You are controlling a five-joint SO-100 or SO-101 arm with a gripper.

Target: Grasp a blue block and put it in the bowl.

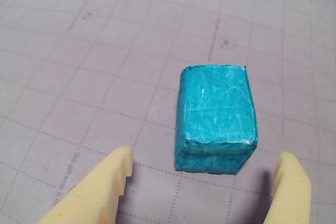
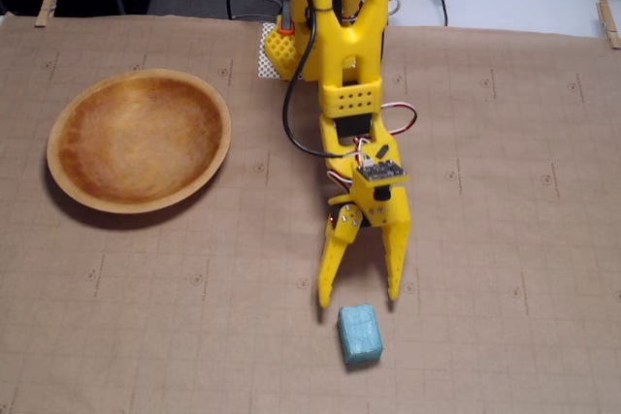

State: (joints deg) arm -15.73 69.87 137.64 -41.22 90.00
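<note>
The blue block (image 2: 360,334) lies on the gridded mat near the front edge in the fixed view. In the wrist view the block (image 1: 216,125) sits just ahead of the fingertips, between their lines but beyond them. My yellow gripper (image 2: 360,296) is open and empty, its two fingers pointing down toward the block, tips just short of it. In the wrist view the gripper (image 1: 208,162) shows as two pale yellow fingers (image 1: 100,187) at the bottom corners. The wooden bowl (image 2: 66,167) stands empty at the left of the mat, far from the gripper.
The arm's yellow base (image 2: 335,7) stands at the back centre with cables behind it. Clothespins (image 2: 47,2) hold the mat's back corners. A white surface lies beyond the mat's far edge.
</note>
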